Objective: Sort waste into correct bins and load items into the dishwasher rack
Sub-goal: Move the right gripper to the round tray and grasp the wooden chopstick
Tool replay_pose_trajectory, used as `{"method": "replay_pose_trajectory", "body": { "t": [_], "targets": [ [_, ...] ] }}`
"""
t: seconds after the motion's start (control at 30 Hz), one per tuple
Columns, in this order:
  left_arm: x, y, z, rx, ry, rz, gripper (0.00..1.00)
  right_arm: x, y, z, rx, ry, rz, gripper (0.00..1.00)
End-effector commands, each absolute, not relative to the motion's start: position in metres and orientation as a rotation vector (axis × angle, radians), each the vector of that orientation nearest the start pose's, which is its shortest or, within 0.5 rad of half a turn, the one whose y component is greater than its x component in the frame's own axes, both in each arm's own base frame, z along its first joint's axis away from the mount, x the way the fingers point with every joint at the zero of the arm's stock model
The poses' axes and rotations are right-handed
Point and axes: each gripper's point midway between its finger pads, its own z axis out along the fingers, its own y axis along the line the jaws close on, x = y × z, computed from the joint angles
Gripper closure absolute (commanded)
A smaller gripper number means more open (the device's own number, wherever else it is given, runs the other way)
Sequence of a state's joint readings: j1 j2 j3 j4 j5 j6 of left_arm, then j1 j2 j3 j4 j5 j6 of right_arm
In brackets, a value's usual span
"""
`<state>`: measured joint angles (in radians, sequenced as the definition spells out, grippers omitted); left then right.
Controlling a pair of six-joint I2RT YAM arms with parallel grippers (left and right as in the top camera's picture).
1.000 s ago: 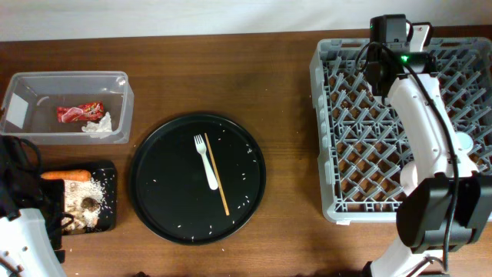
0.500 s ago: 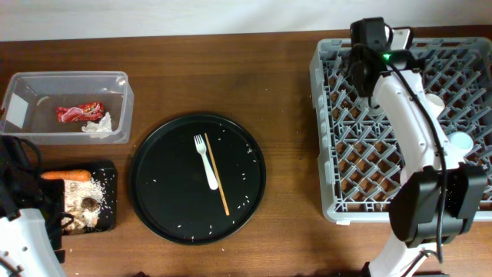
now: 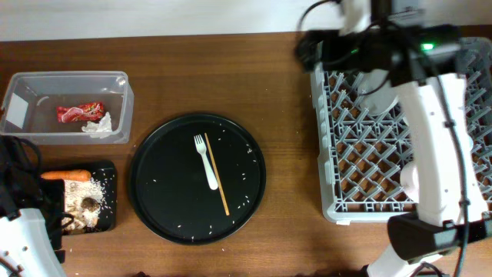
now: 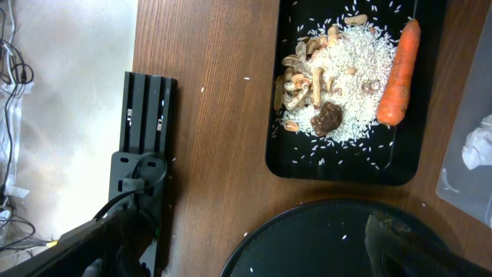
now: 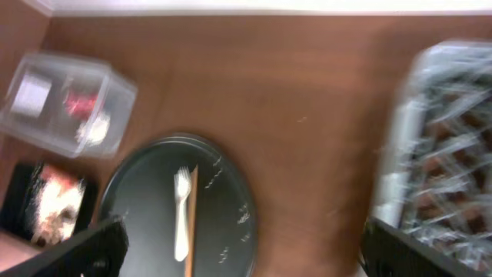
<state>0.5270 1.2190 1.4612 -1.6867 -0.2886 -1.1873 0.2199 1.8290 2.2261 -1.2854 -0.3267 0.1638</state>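
Observation:
The grey dishwasher rack (image 3: 324, 146) fills the right side, partly hidden by my right arm. My right gripper (image 3: 309, 49) hovers, blurred, over the rack's back left corner; in its wrist view (image 5: 246, 258) the jaws are wide open and empty. A white fork (image 3: 206, 161) and a wooden chopstick (image 3: 216, 185) lie on the round black tray (image 3: 165, 185). The clear tub (image 3: 31, 81) holds a red wrapper (image 3: 79, 113) and a tissue (image 3: 98, 125). The shallow black tray (image 4: 338, 165) holds rice (image 4: 350, 65), a carrot (image 4: 400, 73), brown scraps (image 4: 300, 73) and a dark lump (image 4: 327, 118). My left gripper (image 4: 254, 258) is open and empty.
Bare brown tabletop separates the round tray from the rack. A black slotted stand (image 4: 146, 138) sits at the table's front edge beside the shallow tray. Loose rice grains dot the round tray.
My right gripper opened and swung left, from over the rack's back rows to beyond its back left corner. The left arm has not moved.

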Motion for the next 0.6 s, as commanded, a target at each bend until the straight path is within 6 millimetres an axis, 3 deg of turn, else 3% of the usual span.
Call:
{"method": "replay_pose_trajectory", "body": {
  "t": [0.0, 0.17, 0.27, 0.43, 0.57],
  "targets": [
    [0.13, 0.134, 0.242, -2.23, 1.859, 0.341, 0.01, 0.398, 0.198, 0.3, -0.37, 2.585, 0.548, 0.04],
    [0.13, 0.134, 0.242, -2.23, 1.859, 0.341, 0.01, 0.385, 0.242, 0.246, -0.414, 2.729, 0.365, 0.01],
    [0.13, 0.134, 0.242, -2.23, 1.859, 0.341, 0.01, 0.375, 0.279, 0.196, -0.45, 2.847, 0.322, 0.01],
    [0.13, 0.134, 0.242, -2.23, 1.859, 0.341, 0.01, 0.355, 0.31, 0.135, -0.527, 2.982, 0.249, 0.01],
    [0.13, 0.134, 0.242, -2.23, 1.859, 0.341, 0.01, 0.342, 0.324, 0.091, -0.539, 3.076, 0.181, 0.2]
  ]
}}
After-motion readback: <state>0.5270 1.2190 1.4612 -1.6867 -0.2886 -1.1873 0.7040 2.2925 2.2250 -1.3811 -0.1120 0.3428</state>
